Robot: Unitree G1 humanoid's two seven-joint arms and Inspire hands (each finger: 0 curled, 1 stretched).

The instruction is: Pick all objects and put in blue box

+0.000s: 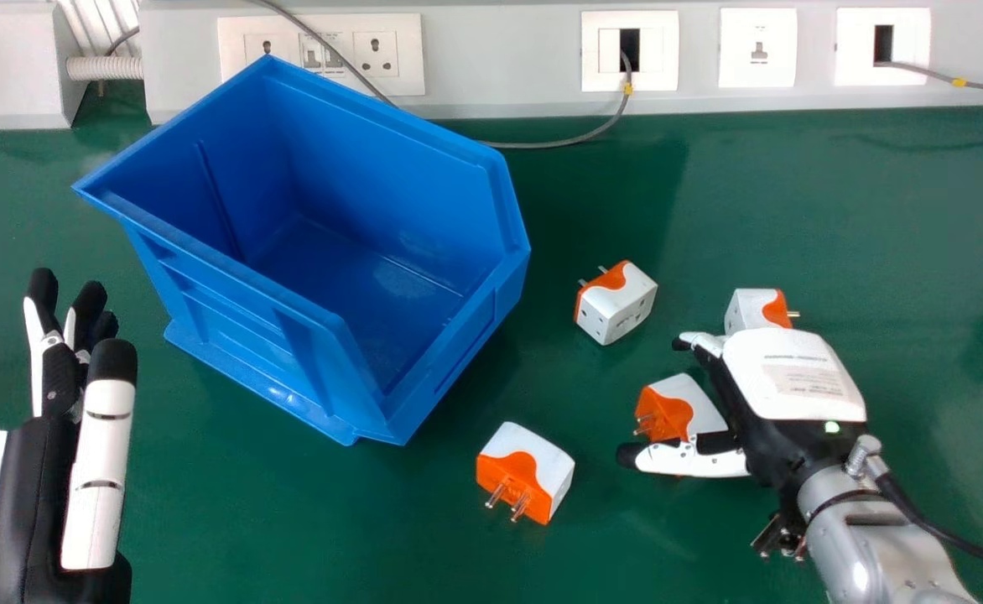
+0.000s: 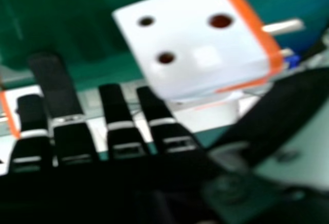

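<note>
Toward the desk's right side, my right hand [image 1: 793, 377] is low over the plug adapter I judge to be next for the blue box [image 1: 244, 335]. Its fingers [image 1: 697, 340] are released, nearly straight, with the adapter [image 1: 693, 403] lying between them and the thumb [image 1: 689, 460]; whether either touches it, I can't tell. My left hand [image 1: 55, 403] is at the desk's left, fingers extended.

I expect a light, stiff little block, hard enough to bear a firm squeeze, though its smooth white shell could slide if I pinch only a corner. Best to take it by the flat faces on its near and far sides, thumb against fingers, leaving the metal pins [image 1: 644, 424] free, since they could snag or tip it.

A second adapter [image 1: 758, 310] sits just beyond my right hand, toward the desk's far edge; a third [image 1: 616, 302] is between that hand and the box, and a fourth [image 1: 525, 472] nearer me. None of the four is in the box yet, so the job looks barely begun. Closing evenly seems the next move, then a lift high enough to pass the rim.
</note>
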